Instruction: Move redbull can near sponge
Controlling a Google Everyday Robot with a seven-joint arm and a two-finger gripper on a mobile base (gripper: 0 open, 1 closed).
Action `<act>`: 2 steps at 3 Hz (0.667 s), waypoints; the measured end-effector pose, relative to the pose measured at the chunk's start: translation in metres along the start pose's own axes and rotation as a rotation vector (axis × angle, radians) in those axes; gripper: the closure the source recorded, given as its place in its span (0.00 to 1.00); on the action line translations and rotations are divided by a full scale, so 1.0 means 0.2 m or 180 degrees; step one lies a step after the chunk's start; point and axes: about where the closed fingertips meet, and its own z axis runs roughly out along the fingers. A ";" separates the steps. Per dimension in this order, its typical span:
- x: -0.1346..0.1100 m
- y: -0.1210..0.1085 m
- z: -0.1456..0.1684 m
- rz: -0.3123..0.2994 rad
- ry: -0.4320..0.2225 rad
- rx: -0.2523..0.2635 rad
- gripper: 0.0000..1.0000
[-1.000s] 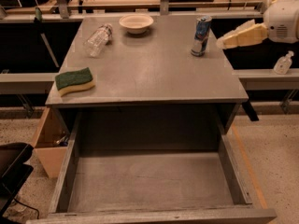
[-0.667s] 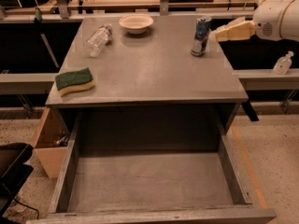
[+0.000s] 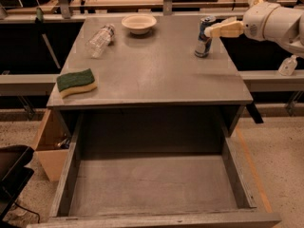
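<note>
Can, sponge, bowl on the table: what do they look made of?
Redbull can: probably thin metal, glossy blue-and-silver skin, silver top. Sponge: soft foam, yellow base under a matte dark-green scouring layer. Bowl: pale, smooth; plastic or ceramic, cannot tell. Gripper is beside the can's upper part, on its right in the picture.

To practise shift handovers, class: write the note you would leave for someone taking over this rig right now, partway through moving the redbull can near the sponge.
Gripper: beside the top of the redbull can, on its right; no grasp evident.
Redbull can: upright at the back right of the table.
Sponge: front left corner of the table.
Done: gripper is at the can; can not yet lifted.
Left: grasp the can, carry it across, set it by the sponge.
</note>
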 end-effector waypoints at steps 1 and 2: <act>0.08 -0.03 0.11 0.0254 -0.0063 -0.0060 0.00; 0.14 -0.02 0.21 0.0586 -0.0116 -0.0171 0.00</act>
